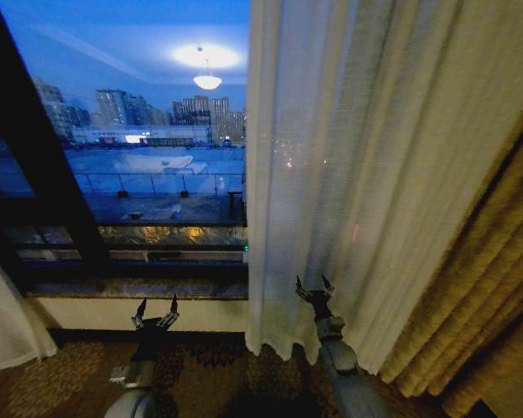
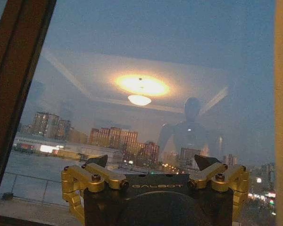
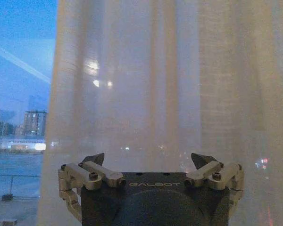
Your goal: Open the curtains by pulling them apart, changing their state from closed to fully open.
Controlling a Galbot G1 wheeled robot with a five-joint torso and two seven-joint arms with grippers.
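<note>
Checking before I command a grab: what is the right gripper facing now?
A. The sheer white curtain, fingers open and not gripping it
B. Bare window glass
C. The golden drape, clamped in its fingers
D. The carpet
A. The right gripper faces the sheer curtain, its fingers spread with no fabric between them; the head view shows it low at that panel.

Ahead of you on the left, the window glass (image 1: pixel 148 131) is uncovered, and a low window sill (image 1: pixel 139 287) runs along its base. The left gripper (image 1: pixel 155 313) hangs in open air just before that sill, fingers spread, nothing around it. On the right, the sheer curtain (image 1: pixel 349 174) hangs to the floor and blocks the way; the right gripper (image 1: pixel 315 290) sits right at its folds, fingers apart. Beyond it, the heavy golden drape (image 1: pixel 479 296) closes off the far right.
</note>
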